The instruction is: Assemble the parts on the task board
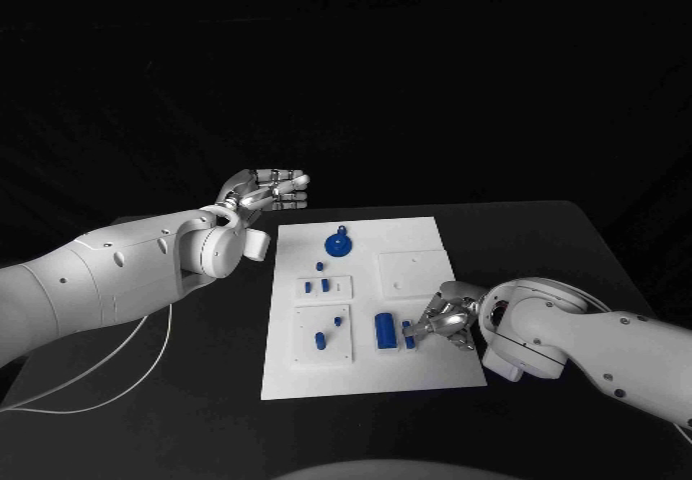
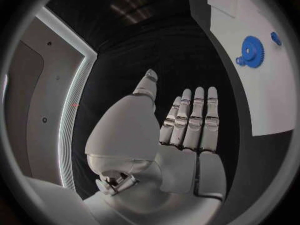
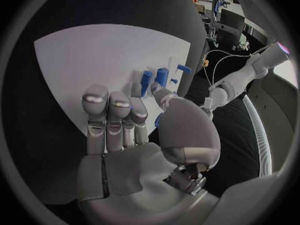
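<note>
White rectangular task board (image 1: 418, 240): silver right hand (image 1: 444, 322) pinches a small blue part (image 1: 410, 341) at its right edge; silver left hand (image 1: 264, 190), fingers straight and empty, hovers beyond its far-left corner.

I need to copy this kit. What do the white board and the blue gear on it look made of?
The board looks like matte white plastic or painted sheet: flat, even, no glare. The gear looks like moulded or printed plastic: uniform saturated blue, dull surface, crisp teeth. Neither can be confirmed by sight alone.
</note>
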